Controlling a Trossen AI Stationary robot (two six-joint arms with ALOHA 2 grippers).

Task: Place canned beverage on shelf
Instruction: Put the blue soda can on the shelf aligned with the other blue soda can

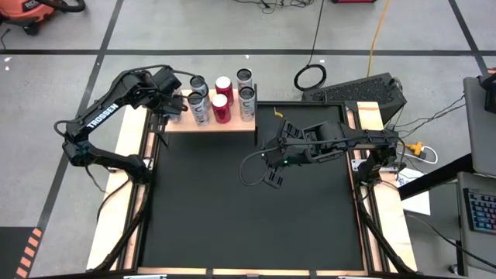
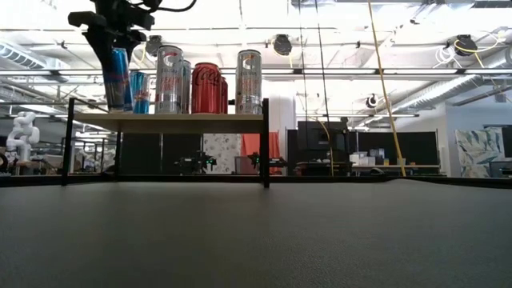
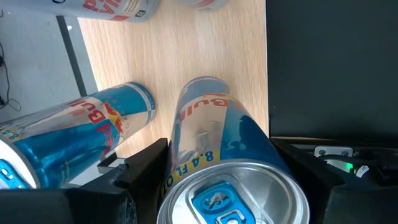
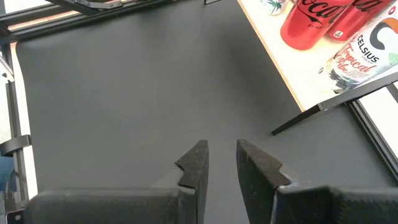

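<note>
The shelf [image 1: 232, 125], a light-wood board on thin black legs, stands at the mat's far edge; it also shows in the low view [image 2: 184, 120]. My left gripper [image 1: 174, 105] is at the shelf's left end, shut on a blue and silver Red Bull can [image 2: 118, 76]. A second blue can [image 3: 74, 130] stands on the board just beside it. Several silver and red cans [image 1: 224, 97] stand on the rest of the shelf. My right gripper [image 1: 273, 177] hangs over the black mat near its middle, empty, with a narrow gap between its fingers [image 4: 221, 162]. My left gripper pinches the blue can's upper wall [image 3: 180, 168] between its two fingers [image 3: 146, 165], one on each side, coming from above and pointing down. The can stands almost upright with its base [image 3: 202, 87] at the board; I cannot tell whether it rests there.
The black mat [image 1: 248, 217] lies between pale wooden side rails [image 1: 116, 194]. The shelf's right end stops at a black leg [image 2: 265, 144]. A silver Celsius can [image 4: 364, 53] and red cola cans [image 4: 308, 22] stand near the shelf's right end.
</note>
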